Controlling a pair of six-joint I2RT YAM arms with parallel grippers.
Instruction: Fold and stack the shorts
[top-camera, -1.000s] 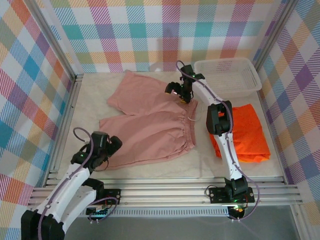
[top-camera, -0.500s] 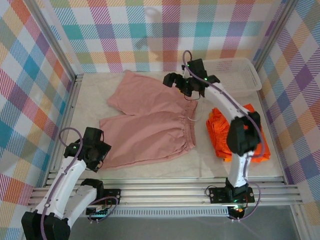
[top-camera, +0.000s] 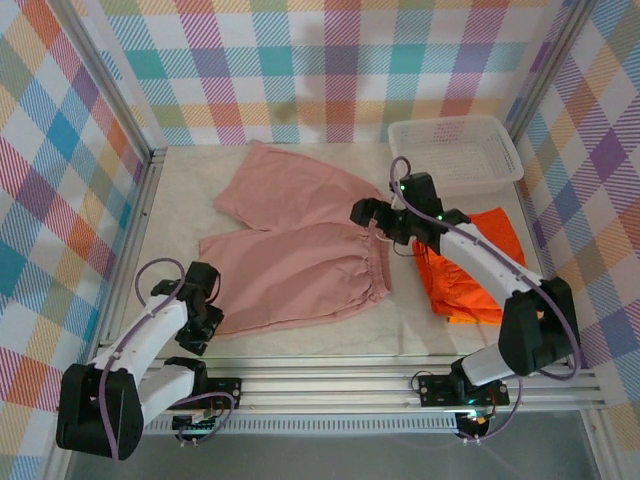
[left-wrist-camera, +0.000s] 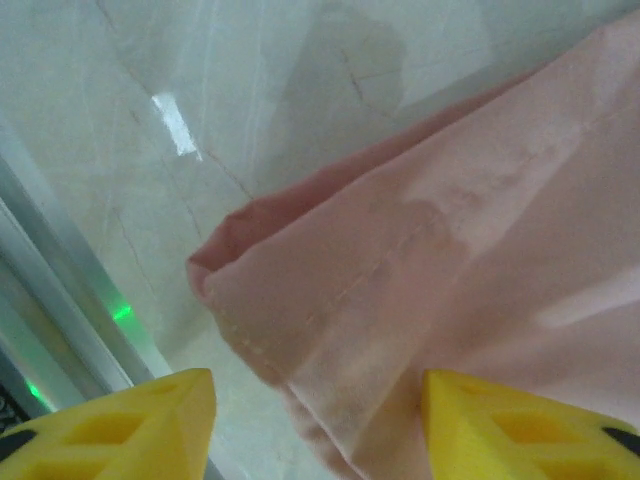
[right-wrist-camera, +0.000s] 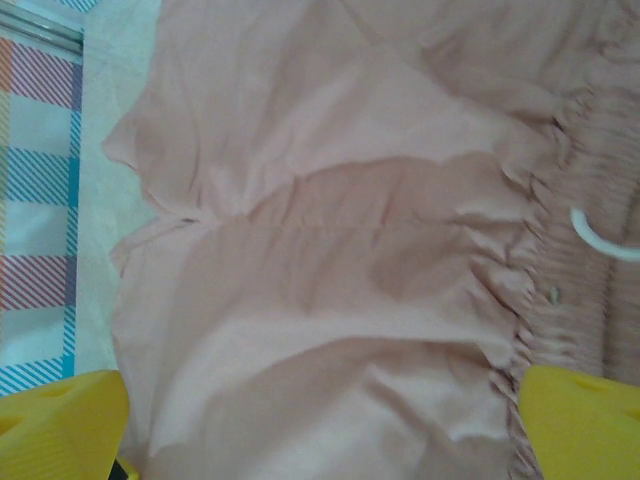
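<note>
The pink shorts (top-camera: 300, 250) are lying spread flat across the middle of the worktop (top-camera: 185, 195), waistband facing the right edge. The left pincer (left-wrist-camera: 320, 425) is hanging at the near left corner, fingers parted either side of a leg hem. The right pincer (right-wrist-camera: 322, 430) is hovering spread wide over the waistband. The orange shorts (top-camera: 480, 270) are sitting folded by the right edge, near the white basket (top-camera: 452, 123).

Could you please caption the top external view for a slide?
Pink shorts spread flat; left gripper at their hem corner, right gripper near the waistband, orange shorts beside.
</note>
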